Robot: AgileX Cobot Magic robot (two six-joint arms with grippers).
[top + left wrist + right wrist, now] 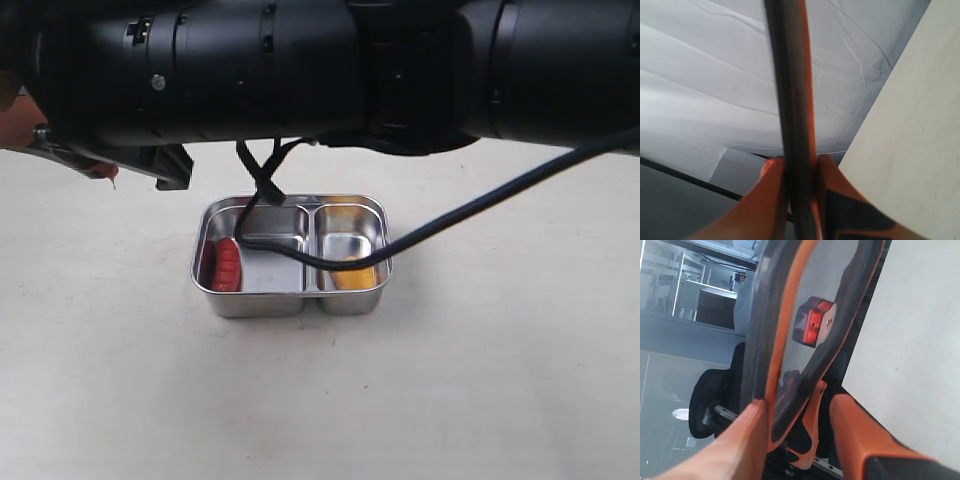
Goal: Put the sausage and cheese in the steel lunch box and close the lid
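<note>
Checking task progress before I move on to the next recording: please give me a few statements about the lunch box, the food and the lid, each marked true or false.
1. The sausage lies in the larger compartment of the steel lunch box. True.
2. The cheese shares the sausage's compartment. False: it sits alone in the smaller compartment.
3. The lid is closed on the box. False: the box is open and the lid is held up off it.
4. The left fingers are clamped on the lid's edge. True.
5. In the exterior view a black cable crosses in front of the box. True.
</note>
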